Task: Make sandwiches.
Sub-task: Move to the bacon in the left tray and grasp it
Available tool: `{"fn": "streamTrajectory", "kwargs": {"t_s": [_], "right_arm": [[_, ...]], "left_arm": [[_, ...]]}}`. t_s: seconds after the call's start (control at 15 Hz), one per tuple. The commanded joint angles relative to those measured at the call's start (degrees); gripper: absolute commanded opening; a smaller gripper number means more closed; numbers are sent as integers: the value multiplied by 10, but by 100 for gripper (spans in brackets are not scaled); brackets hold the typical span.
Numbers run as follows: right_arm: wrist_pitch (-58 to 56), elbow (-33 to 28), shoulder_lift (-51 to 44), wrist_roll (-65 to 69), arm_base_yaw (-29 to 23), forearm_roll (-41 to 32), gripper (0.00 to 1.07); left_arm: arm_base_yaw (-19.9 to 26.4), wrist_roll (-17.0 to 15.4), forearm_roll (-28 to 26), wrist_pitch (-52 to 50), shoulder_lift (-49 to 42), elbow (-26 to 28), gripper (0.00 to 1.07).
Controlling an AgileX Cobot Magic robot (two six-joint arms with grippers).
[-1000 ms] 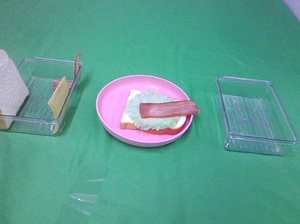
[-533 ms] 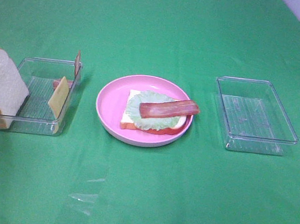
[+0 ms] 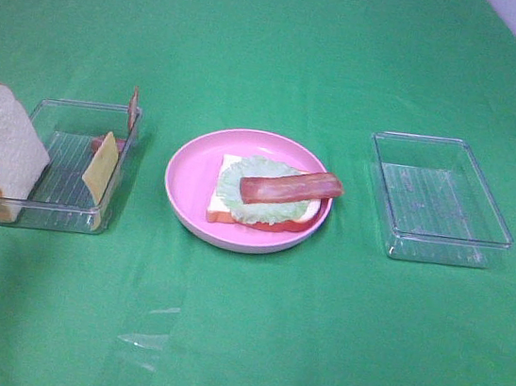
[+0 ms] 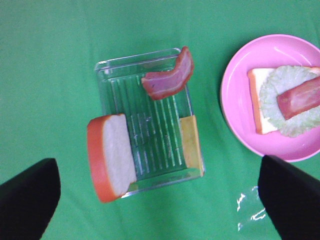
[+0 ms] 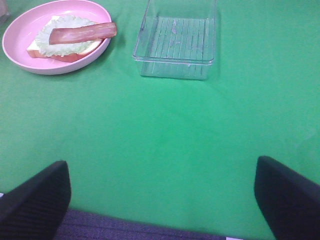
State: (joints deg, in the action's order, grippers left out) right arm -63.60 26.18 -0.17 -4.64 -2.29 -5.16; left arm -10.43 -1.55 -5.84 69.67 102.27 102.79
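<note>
Desk [image 3: 238, 343]: green cloth, plenty of bare room in front and between the pieces. Only the far corners show an edge, and nothing sits near them.

Left tray [image 3: 55, 216] and right tray [image 3: 436, 247] flank the plate, each well apart from it. I can see nothing in the right tray.

Pink plate [image 3: 190, 170] sits mid-desk and carries the sandwich [image 3: 267, 194]. I'd call it about half built: bottom bread, lettuce, one bacon strip across the top, its end reaching out over the plate rim. Cheese and top bread are left to add.

Bread slice [image 3: 7, 146] leans on the left tray's outer wall, partly outside it. Cheese [image 3: 99, 172] stands against the wall on the plate side. Spare bacon [image 4: 167, 80] is draped at the tray's far end.

Left claw [image 4: 159, 170] hangs over that tray and right claw [image 5: 161, 165] over bare cloth. Both are spread wide, holding nothing.
</note>
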Motion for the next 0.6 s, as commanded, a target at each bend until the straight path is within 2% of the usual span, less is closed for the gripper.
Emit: {"fn": "streamTrajectory", "kwargs": {"t_s": [0.07,0.2,0.33,0.6], "right_arm": [[2,-2,-18,6,4,-4,96],[2,-2,-18,6,4,-5,96],[2,-2,-18,6,4,-5,96],[2,-2,-18,6,4,-6,96]], "left_arm": [[-25,-23,0,56,117,70,102],[-25,-34,-7,56,174,95,102],[-32,-19,-6,56,222,116,102],[-50,-19,-2,56,289,178,102]]}}
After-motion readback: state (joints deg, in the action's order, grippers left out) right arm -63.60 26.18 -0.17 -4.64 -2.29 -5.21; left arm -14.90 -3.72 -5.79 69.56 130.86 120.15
